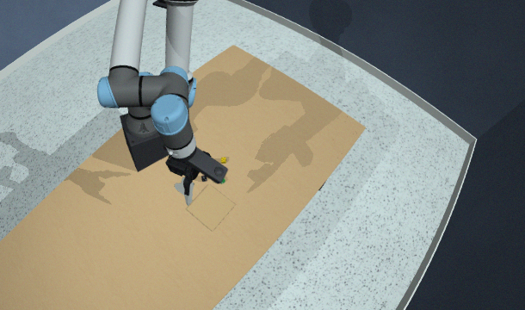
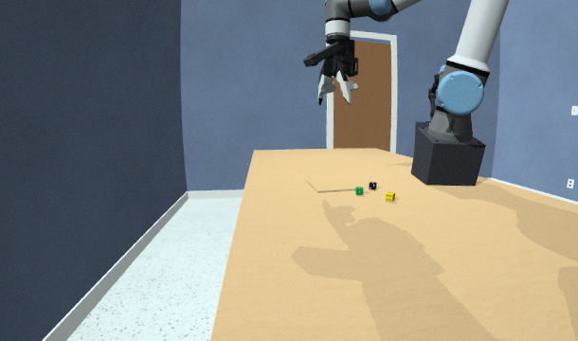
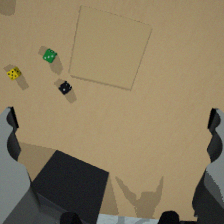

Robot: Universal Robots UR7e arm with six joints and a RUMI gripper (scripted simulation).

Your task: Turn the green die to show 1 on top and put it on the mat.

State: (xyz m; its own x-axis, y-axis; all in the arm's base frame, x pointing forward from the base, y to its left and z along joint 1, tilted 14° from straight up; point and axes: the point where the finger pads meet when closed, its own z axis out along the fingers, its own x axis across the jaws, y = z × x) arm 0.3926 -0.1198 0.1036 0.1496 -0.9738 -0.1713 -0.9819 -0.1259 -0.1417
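Note:
The green die (image 3: 49, 55) lies on the table just outside the left edge of the square mat (image 3: 110, 48). It also shows in the exterior view (image 2: 359, 190) at the mat's (image 2: 334, 186) near corner, and as a green speck under the wrist in the top view (image 1: 224, 181). The mat (image 1: 211, 207) is a thin outlined square, same tan as the table. My gripper (image 2: 334, 94) hangs high above the table, open and empty; its fingers frame the wrist view's lower edges. It also shows in the top view (image 1: 185, 192).
A black die (image 3: 65, 88) (image 2: 372, 186) and a yellow die (image 3: 13, 73) (image 2: 389, 196) (image 1: 223, 159) lie close to the green one. The arm's dark base block (image 2: 446, 158) (image 3: 67, 187) stands beyond them.

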